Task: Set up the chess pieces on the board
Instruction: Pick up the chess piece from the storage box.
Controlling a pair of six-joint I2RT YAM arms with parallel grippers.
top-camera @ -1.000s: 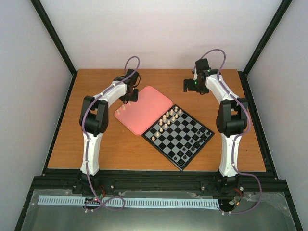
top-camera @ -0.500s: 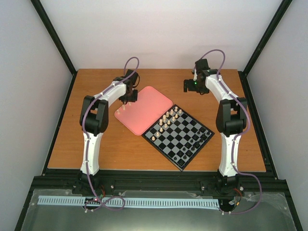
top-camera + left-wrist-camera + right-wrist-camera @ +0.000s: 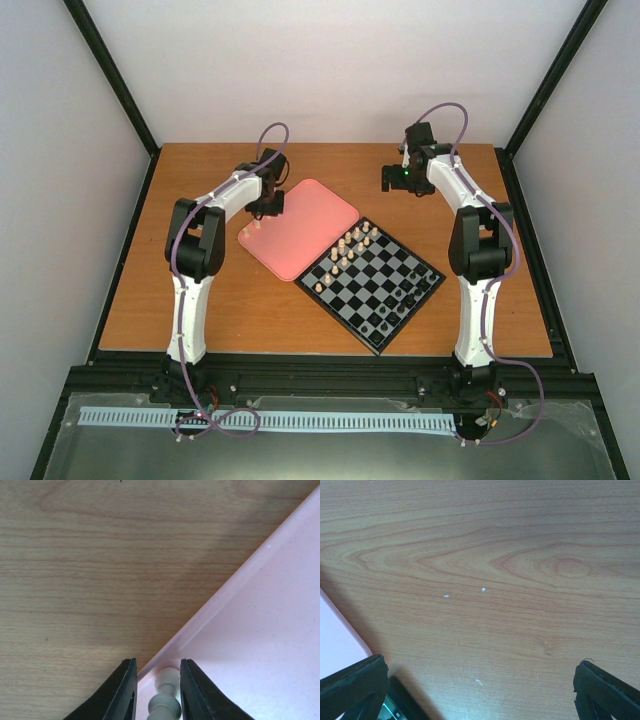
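Chess pieces (image 3: 346,248), the cream ones, are mostly lined up on the board (image 3: 386,268), which sits just off the near-right edge of the pink tray (image 3: 305,232). The little black pieces (image 3: 402,298) crowd the side of the board farthest from the tray. Overhead, the left gripper (image 3: 266,210) hangs over the tray's far-left edge, and the right gripper (image 3: 392,180) is parked well beyond the tray's far-right corner, over bare table (image 3: 480,300). Over to the left wrist: there's one cream piece (image 3: 164,702) just inside the tray's raised rim (image 3: 210,612), with the left gripper (image 3: 157,666) straddling it. The jaws stand narrow on either side. One finger looks to be against it and a sliver of gap shows at the other, so I can't tell whether it is truly pinched, nor whether the piece stands or lies. It looks tiny, light, hard and smooth, a turned peg with a knob and a waist. I'd say it will slip or tip easily, so take it square across the thicker body, not the knob. Right wrist now: the right gripper (image 3: 477,682) is spread wide and holds nothing, with only wood grain below and a corner of the tray (image 3: 335,635) at the left edge of the shot.
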